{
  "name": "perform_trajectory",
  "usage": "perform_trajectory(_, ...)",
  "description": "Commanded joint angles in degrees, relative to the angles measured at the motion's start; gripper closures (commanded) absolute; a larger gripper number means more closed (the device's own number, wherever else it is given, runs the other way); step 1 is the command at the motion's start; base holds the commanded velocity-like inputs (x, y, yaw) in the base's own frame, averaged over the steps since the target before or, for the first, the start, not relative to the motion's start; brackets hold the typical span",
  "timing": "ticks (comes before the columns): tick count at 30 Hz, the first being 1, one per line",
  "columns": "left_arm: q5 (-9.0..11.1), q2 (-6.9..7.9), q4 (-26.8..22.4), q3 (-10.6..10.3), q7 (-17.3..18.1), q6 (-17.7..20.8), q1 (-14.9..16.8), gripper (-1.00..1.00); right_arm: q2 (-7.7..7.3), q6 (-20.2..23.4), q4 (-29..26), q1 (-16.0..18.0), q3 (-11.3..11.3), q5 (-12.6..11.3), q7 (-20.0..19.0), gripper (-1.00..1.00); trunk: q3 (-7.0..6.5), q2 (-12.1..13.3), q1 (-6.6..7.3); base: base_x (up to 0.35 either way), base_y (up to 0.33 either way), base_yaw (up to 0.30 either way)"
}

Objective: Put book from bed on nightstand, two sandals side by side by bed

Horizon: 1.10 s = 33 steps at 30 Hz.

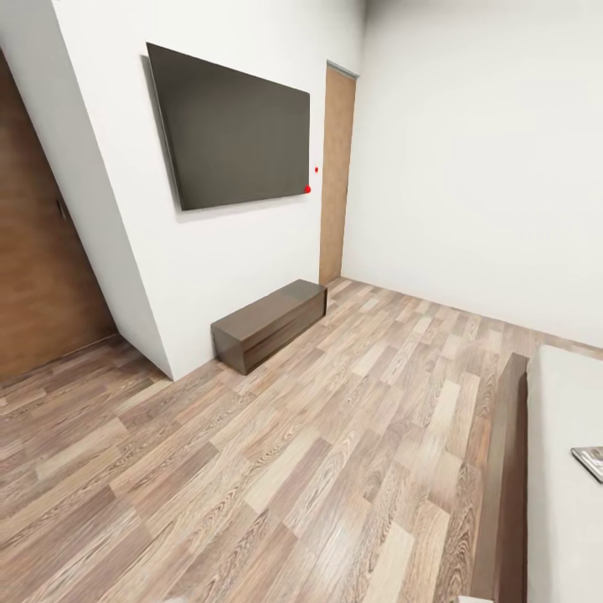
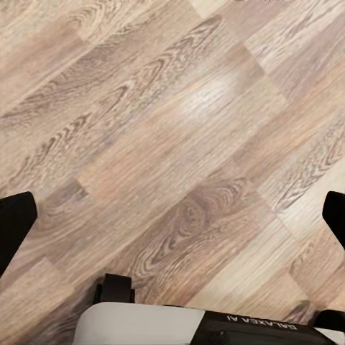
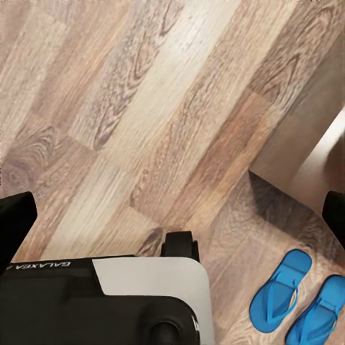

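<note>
The bed [image 1: 568,435] comes in at the right edge of the head view, a light-grey mattress on a dark brown frame [image 1: 507,469]. The book [image 1: 590,461] lies on the mattress, cut off by the picture's edge. In the right wrist view the two blue sandals [image 3: 280,291] [image 3: 320,313] lie close together on the wood floor near the bed frame [image 3: 302,122] and the robot's base [image 3: 154,291]. My right gripper [image 3: 172,219] hangs open above the floor, its fingers wide apart. My left gripper [image 2: 172,219] is open too, over bare planks.
A large dark TV [image 1: 234,126] hangs on the white wall, with a long low dark cabinet [image 1: 270,322] below it. A narrow wooden door [image 1: 337,176] stands in the far corner and a wide brown door [image 1: 42,251] at the left. Light wood floor [image 1: 276,469] spreads between them and the bed.
</note>
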<state>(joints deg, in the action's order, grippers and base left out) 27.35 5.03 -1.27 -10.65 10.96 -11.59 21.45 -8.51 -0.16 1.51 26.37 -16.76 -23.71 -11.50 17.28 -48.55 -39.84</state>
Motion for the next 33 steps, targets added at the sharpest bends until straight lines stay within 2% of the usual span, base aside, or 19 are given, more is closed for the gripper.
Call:
perform_trajectory(1,0.6,0.12,0.09,-0.49,0.22,-0.33,-0.05,-1.0,0.0,-0.02,0.12,0.08,-0.42,-0.61,-0.3,-1.0,-0.12,0.36,0.22,0.0,0.0,0.0)
perform_trajectory(6,0.61,0.44,0.11,-0.51,-1.06,-0.79,-0.38,-1.0,0.0,-0.02,0.18,0.08,-0.39,-0.63,-0.28,-1.0,-1.02,2.37,1.32,0.0,0.0,0.0)
perform_trajectory(12,0.67,0.41,0.07,-0.51,-6.06,-0.88,-0.44,-1.0,-0.05,-0.02,0.31,0.08,-0.31,-0.65,-0.28,-1.0,-2.09,4.78,2.64,0.0,0.0,0.0)
perform_trajectory(21,0.68,0.23,0.04,-0.51,-7.07,-0.89,-0.44,-1.0,-0.03,-0.02,0.42,-0.05,-0.29,-0.64,-0.29,-1.0,-2.17,4.78,2.64,0.0,0.0,0.0)
perform_trajectory(33,0.68,0.09,0.04,-0.51,-7.1,-0.89,-0.44,-1.0,-0.02,-0.02,0.42,-0.09,-0.29,-0.64,-0.28,-1.0,-3.18,4.78,2.64,0.0,0.0,0.0)
